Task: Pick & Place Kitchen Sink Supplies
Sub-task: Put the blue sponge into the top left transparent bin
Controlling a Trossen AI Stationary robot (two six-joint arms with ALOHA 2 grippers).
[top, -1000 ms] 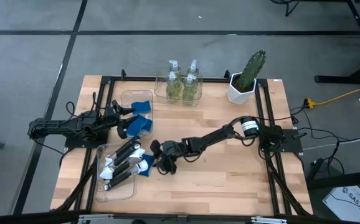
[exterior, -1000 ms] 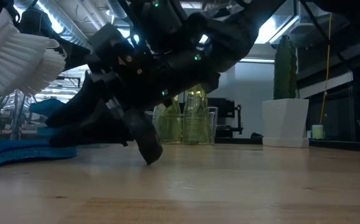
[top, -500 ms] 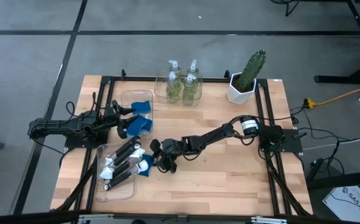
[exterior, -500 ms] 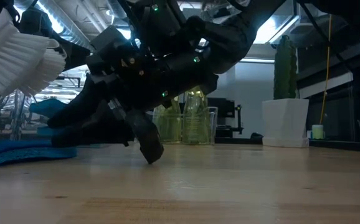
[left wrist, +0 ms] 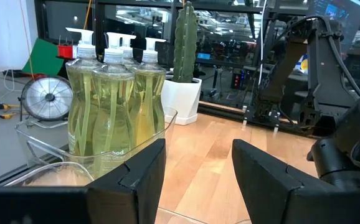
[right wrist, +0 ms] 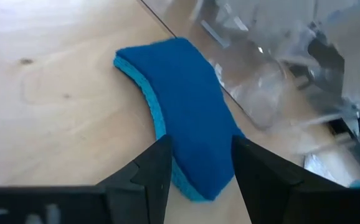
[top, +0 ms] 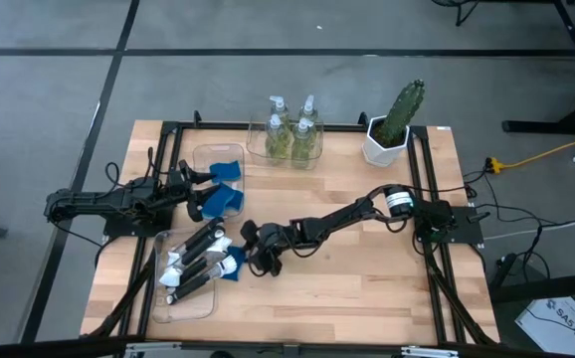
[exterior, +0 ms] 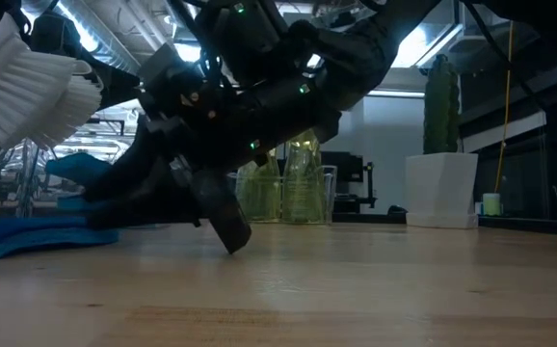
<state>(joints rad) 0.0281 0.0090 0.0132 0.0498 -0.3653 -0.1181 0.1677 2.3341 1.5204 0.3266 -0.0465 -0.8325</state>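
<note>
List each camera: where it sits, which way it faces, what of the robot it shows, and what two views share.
High view: above the table, looking straight down; both arms, left gripper by the sponge bin, right gripper at the blue sponge.
Low view: table-top height, looking level across; the right arm fills it.
Left wrist view: looks past its own open jaws at the soap bottles and cactus.
Right wrist view: looks down past its open jaws at the sponge on the wood.
Shared: low and left wrist views both show bottles and cactus.

No text, label, brand or number is legible anywhere except 'method' on a soap bottle; a floor card's print is too small to read.
</note>
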